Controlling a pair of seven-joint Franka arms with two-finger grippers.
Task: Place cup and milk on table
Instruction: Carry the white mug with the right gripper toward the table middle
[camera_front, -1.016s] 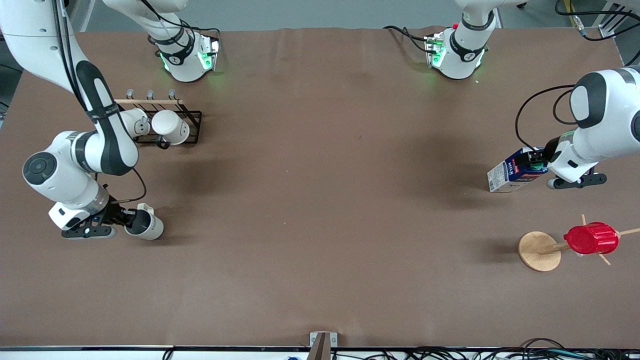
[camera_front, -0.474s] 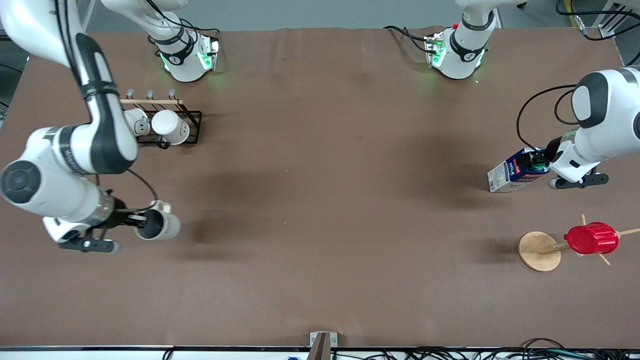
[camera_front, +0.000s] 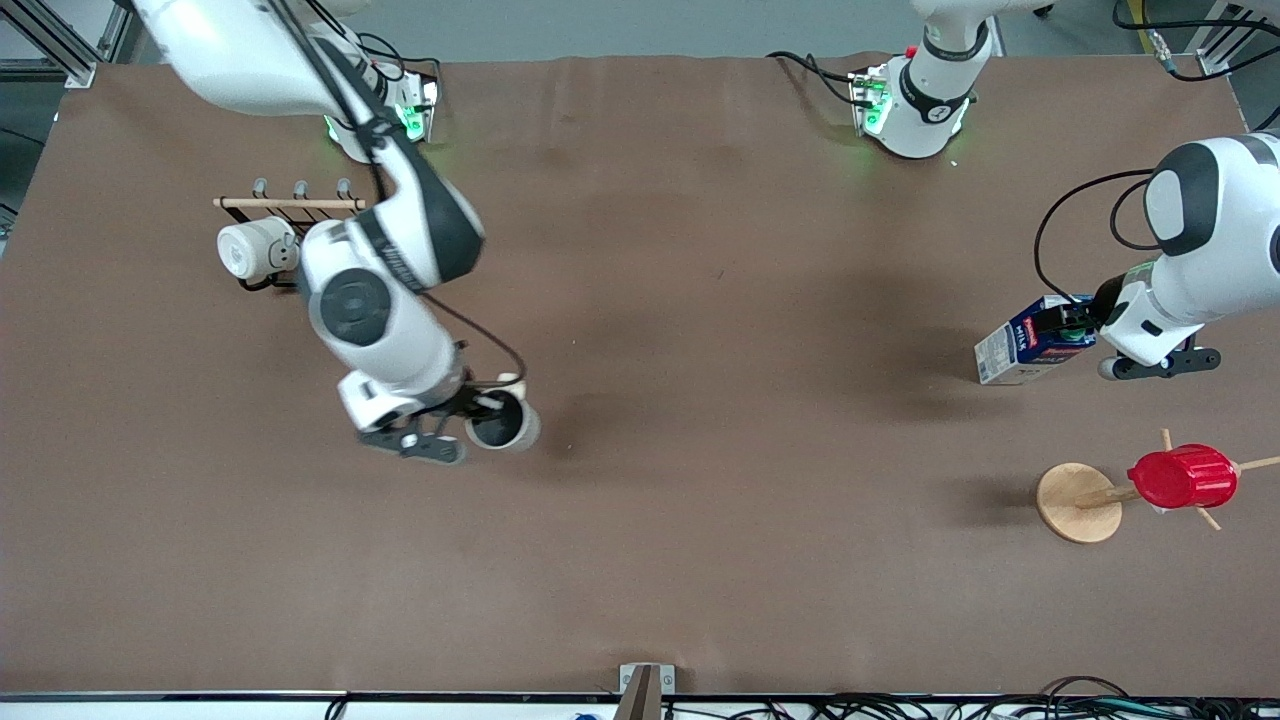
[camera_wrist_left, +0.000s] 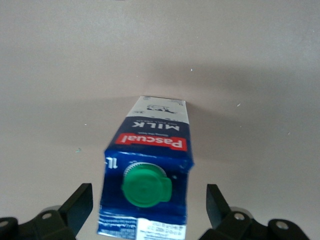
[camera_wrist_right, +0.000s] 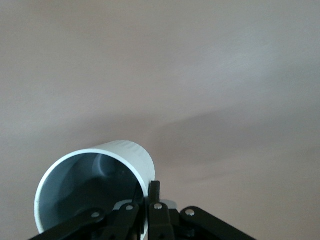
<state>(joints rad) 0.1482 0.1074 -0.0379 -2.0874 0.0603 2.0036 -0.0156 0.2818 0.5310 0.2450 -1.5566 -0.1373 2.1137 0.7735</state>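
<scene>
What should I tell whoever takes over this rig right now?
Right end effector: shut on the cup's rim, holding it in the air over the middle of the table.
Left end effector: open, fingers either side of the milk, which stands upright at the left arm's end.
Done: cup lifted.
Left: set cup down; grasp and place milk.

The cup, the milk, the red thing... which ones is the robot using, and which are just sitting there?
Using:
- cup, shut in the right gripper
- milk carton, between the open left gripper's fingers
- table

Just sitting there:
- white mug on the black wire rack
- red ribbed cup on the wooden stand
</scene>
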